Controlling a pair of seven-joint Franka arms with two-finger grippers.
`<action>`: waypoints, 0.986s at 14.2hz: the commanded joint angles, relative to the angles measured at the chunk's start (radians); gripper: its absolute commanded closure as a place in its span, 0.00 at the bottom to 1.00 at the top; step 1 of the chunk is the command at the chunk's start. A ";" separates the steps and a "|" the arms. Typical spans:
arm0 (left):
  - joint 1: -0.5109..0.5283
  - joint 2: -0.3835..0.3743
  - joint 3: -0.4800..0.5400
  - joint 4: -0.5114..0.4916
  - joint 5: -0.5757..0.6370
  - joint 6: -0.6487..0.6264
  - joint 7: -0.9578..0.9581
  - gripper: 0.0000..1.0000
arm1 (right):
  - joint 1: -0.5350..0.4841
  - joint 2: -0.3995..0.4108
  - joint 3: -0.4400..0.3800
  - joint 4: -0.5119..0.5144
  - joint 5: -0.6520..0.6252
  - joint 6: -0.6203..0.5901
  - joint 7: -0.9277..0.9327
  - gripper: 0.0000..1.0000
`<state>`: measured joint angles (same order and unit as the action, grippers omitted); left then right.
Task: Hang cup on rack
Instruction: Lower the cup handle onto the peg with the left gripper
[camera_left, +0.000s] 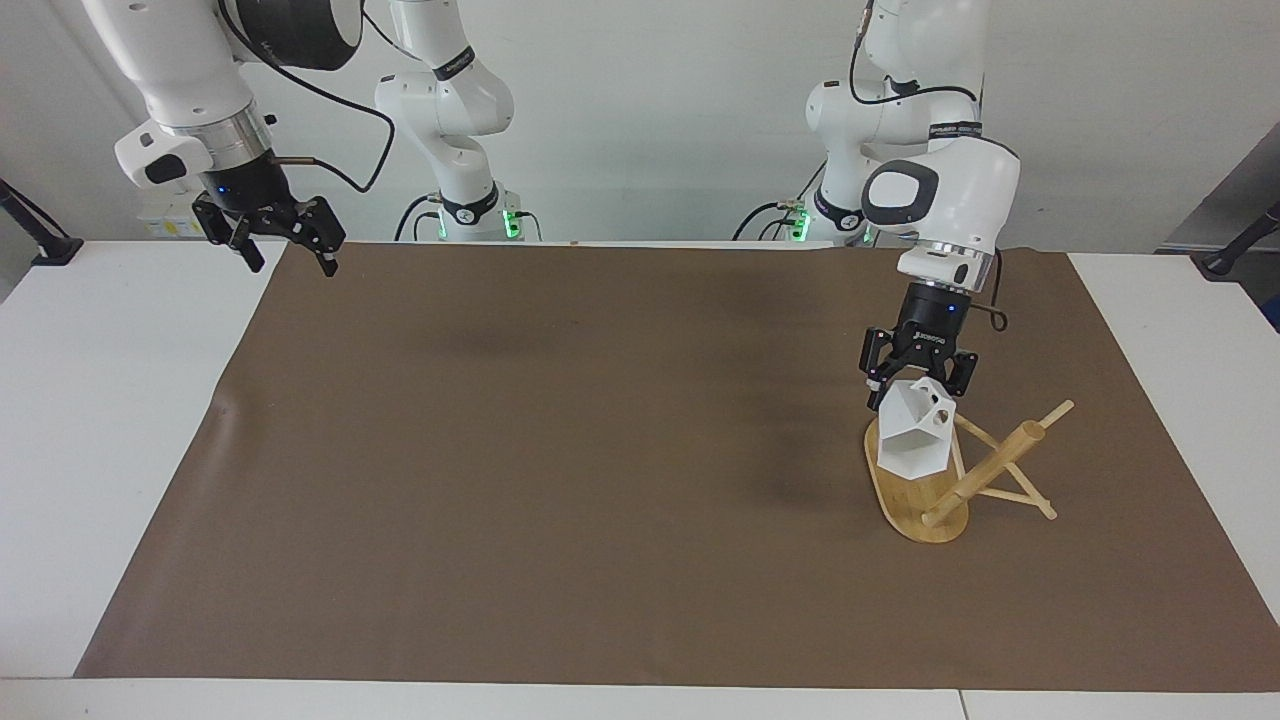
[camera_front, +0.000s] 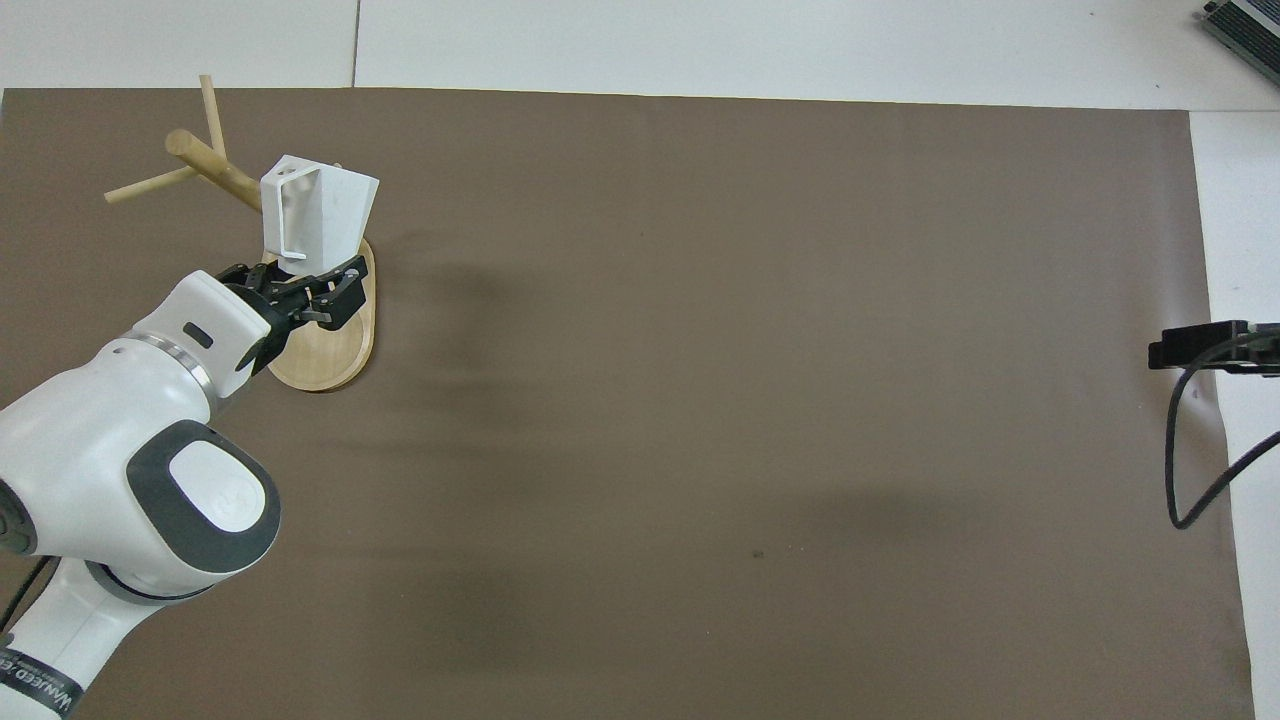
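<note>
The white faceted cup hangs in the air over the base of the rack, tilted, its pierced handle turned toward the rack's post. My left gripper is shut on the cup's upper edge. The bamboo rack stands at the left arm's end of the table, with an oval base, a thick post and thin crossing pegs. My right gripper waits open, high over the mat's corner at the right arm's end; only its tip shows in the overhead view.
A brown mat covers most of the white table. A black cable loops by the right gripper.
</note>
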<state>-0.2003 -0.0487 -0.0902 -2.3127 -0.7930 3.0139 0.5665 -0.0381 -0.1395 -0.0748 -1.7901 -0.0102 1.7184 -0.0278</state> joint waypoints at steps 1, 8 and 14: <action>0.019 0.009 0.000 0.015 -0.019 -0.006 -0.040 1.00 | -0.003 -0.023 0.000 -0.023 0.018 0.013 -0.006 0.00; 0.032 0.006 0.001 0.007 -0.020 -0.027 -0.091 1.00 | -0.003 -0.023 0.000 -0.023 0.018 0.012 -0.030 0.00; 0.048 0.009 0.003 0.009 -0.020 -0.050 -0.138 1.00 | -0.009 -0.023 0.000 -0.022 0.018 0.007 -0.029 0.00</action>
<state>-0.1619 -0.0408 -0.0849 -2.3130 -0.7979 2.9838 0.4427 -0.0373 -0.1396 -0.0767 -1.7902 -0.0102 1.7184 -0.0373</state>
